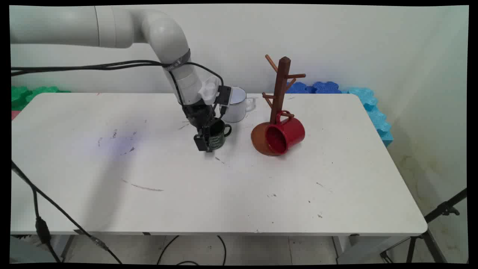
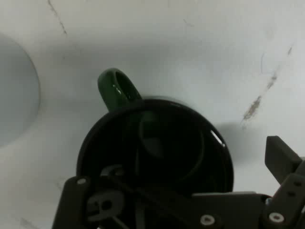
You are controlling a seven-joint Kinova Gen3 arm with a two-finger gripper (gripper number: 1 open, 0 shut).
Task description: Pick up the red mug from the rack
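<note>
green mug [image 1: 217,135] upright, handle right, pincer [image 1: 204,144] astride rim

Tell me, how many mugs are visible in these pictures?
3. The dark green mug stands at the gripper; the white mug stands behind it; the red mug hangs low on the wooden mug tree.

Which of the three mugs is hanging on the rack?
The red mug, hooked by its handle on the wooden rack; the green and white mugs stand on the table.
</note>
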